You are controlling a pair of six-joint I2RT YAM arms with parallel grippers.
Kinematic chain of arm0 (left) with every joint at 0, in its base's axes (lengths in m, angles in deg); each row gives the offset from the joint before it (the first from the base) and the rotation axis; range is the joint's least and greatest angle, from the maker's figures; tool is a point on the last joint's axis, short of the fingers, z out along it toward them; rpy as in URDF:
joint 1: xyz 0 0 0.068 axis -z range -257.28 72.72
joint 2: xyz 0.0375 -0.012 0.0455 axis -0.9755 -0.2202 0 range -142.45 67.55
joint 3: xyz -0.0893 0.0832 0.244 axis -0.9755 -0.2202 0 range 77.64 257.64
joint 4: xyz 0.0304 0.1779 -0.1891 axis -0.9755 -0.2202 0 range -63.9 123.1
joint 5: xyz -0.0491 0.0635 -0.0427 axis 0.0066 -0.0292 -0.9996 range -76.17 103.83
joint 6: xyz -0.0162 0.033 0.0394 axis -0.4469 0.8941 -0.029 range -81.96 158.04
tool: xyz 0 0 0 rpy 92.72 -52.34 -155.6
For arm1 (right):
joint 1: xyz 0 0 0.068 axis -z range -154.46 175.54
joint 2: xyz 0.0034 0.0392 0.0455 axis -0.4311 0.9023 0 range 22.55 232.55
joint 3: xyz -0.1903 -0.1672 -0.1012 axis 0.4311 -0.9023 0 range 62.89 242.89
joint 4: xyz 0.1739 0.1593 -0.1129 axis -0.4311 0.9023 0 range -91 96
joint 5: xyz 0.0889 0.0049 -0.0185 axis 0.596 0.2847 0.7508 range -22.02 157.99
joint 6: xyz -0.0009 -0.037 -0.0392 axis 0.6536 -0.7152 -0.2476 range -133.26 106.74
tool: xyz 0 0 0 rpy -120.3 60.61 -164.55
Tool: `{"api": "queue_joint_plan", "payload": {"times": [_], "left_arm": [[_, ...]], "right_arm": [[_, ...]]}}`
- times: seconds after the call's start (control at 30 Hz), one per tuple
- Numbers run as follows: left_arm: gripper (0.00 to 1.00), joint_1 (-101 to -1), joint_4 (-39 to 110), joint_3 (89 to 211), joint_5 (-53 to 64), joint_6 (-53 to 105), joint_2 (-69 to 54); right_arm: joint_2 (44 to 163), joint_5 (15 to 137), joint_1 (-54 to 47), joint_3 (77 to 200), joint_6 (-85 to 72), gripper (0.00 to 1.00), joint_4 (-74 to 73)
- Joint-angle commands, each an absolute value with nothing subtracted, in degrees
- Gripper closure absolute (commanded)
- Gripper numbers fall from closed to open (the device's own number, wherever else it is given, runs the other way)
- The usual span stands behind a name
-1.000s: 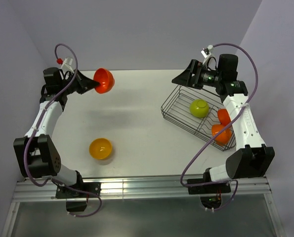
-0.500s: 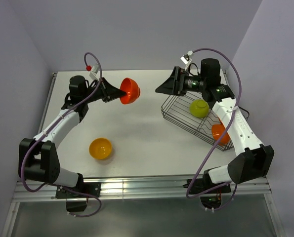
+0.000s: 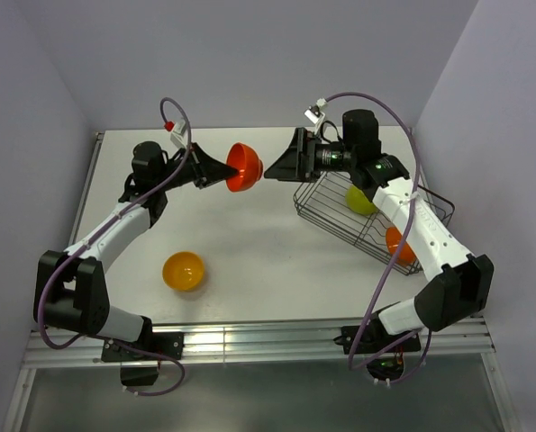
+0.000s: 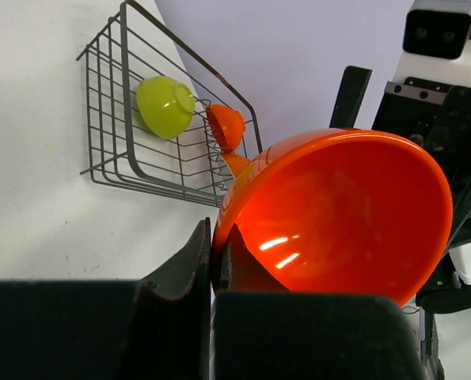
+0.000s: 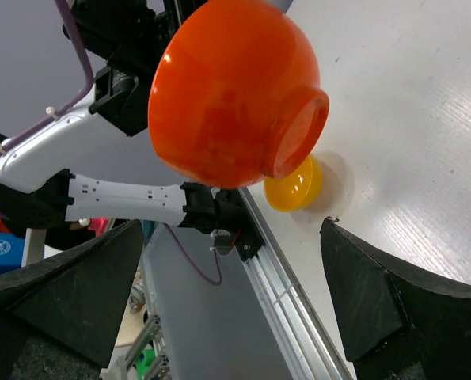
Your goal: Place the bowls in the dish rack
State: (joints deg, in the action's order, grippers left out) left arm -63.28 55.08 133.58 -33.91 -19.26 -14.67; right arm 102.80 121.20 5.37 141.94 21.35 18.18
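My left gripper (image 3: 224, 171) is shut on the rim of a red-orange bowl (image 3: 245, 166) and holds it in the air over the table's middle back. The bowl also shows large in the left wrist view (image 4: 338, 214) and the right wrist view (image 5: 235, 95). My right gripper (image 3: 272, 167) is open and empty, just right of that bowl. The dark wire dish rack (image 3: 326, 209) at the right holds a lime green bowl (image 3: 362, 198) and two more red-orange bowls (image 3: 399, 243). A yellow-orange bowl (image 3: 183, 270) sits upright on the table at the front left. No white bowl shows.
Purple cables loop above both arms. The table's metal front rail (image 3: 249, 340) runs along the near edge. The walls stand close at the left, back and right.
My left gripper has carried the red-orange bowl rightward toward the middle. My right gripper has swung left from over the rack to meet it.
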Motion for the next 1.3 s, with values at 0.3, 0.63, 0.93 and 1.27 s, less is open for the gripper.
{"api": "queue_joint_plan", "payload": {"times": [0.3,0.63,0.93,1.27], "left_arm": [[1.00,-61.2,58.7,134.2,-34.2,-18.3,-13.6],[1.00,-60.0,55.9,135.1,-33.5,-15.8,-14.0],[1.00,-59.0,55.4,135.3,-33.2,-15.1,-14.5],[1.00,-58.9,54.0,135.8,-32.4,-13.7,-14.6]], "right_arm": [[106.3,117.7,1.8,148.1,19.6,0.00,19.3],[107.9,117.4,0.6,149.9,19.7,0.00,19.6],[108.7,117.4,0.0,149.6,19.4,0.05,19.7],[108.9,118.1,-0.1,148.9,19.2,0.31,19.9]]}}
